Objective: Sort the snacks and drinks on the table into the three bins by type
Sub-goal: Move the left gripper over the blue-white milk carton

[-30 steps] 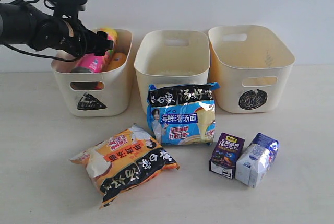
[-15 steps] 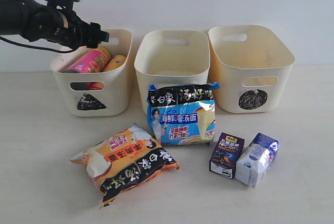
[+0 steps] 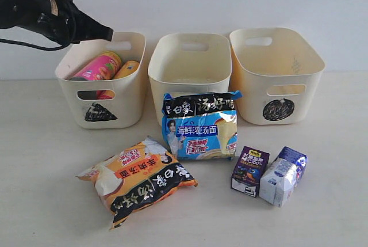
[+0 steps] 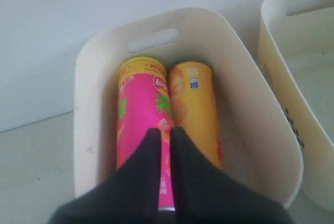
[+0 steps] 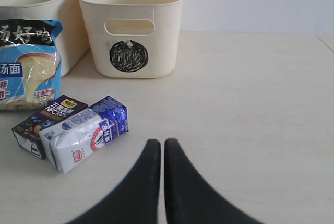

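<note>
The pink chip tube (image 3: pixel 96 67) (image 4: pixel 142 125) and the yellow chip tube (image 3: pixel 126 69) (image 4: pixel 195 112) lie side by side in the triangle bin (image 3: pixel 123 106) (image 4: pixel 83 130). My left gripper (image 3: pixel 109 31) (image 4: pixel 162 130) hovers above that bin, shut and empty. The orange-and-black noodle packet (image 3: pixel 138 178) lies at the front left. The blue-and-black noodle packet (image 3: pixel 200 125) (image 5: pixel 26 65) leans on the middle bin (image 3: pixel 190 63). The dark purple carton (image 3: pixel 249 171) (image 5: pixel 44 122) and the white-and-blue carton (image 3: pixel 283 175) (image 5: pixel 86 135) lie together at the front right. My right gripper (image 5: pixel 163 143) is shut above bare table, empty.
The circle bin (image 3: pixel 277 74) (image 5: pixel 133 28) stands at the back right with nothing showing inside. A pale wall runs behind the bins. Open tabletop (image 5: pixel 250 109) stretches to the right of the cartons.
The left gripper let go of the pink tube, which now lies in the triangle bin, then rose, drew back to the left and shut. The right arm has not moved.
</note>
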You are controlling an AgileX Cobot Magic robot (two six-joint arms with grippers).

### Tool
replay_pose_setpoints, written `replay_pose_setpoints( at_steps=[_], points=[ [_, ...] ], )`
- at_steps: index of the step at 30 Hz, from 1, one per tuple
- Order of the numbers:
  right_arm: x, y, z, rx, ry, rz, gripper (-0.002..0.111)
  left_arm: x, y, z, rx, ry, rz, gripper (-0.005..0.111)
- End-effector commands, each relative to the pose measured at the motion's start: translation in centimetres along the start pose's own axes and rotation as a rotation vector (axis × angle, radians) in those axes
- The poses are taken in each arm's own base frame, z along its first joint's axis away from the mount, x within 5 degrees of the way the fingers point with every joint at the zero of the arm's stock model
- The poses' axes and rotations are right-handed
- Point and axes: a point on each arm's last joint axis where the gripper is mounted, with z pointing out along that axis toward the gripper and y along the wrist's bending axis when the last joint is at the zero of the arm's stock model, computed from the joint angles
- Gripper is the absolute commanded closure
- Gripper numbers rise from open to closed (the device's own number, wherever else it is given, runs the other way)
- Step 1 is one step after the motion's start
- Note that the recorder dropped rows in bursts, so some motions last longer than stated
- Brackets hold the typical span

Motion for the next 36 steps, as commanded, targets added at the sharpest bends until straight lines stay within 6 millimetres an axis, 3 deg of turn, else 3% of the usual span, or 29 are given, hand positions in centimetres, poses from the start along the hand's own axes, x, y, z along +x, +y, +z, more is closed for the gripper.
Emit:
replay_pose_setpoints(
  at_steps=[1, 7, 10, 15, 24, 28, 30, 36],
  points=[
    [0.1, 0.0, 0.0, 0.002, -0.009, -0.001, 0.108, 1.3, -0.6, -2.3, 0.019, 0.022, 0.018, 0.102],
    [0.1, 0.0, 0.0, 0.002, -0.009, -0.001, 0.108, 3.3, -0.8, -6.3, 0.038, 0.062, 0.084, 0.102],
    [0.1, 0.0, 0.0, 0.002, -0.009, -0.001, 0.108, 3.5, -2.9, -8.1, 0.121, 0.1, 0.22, 0.102],
    [0.1, 0.0, 0.0, 0.002, -0.009, -0.001, 0.108, 4.1, -7.0, -9.6, 0.297, 0.146, 0.305, 0.102],
    [0.1, 0.0, 0.0, 0.002, -0.009, -0.001, 0.108, 5.0, -13.4, -12.4, 0.461, 0.138, 0.436, 0.102],
    [0.1, 0.0, 0.0, 0.002, -0.009, -0.001, 0.108, 5.4, -16.7, -14.7, 0.548, 0.127, 0.511, 0.102],
    [0.1, 0.0, 0.0, 0.002, -0.009, -0.001, 0.108, 5.3, -17.5, -15.4, 0.567, 0.123, 0.517, 0.102],
    [0.1, 0.0, 0.0, 0.002, -0.009, -0.001, 0.108, 5.4, -20.1, -15.3, 0.599, 0.215, 0.576, 0.102]
  ],
)
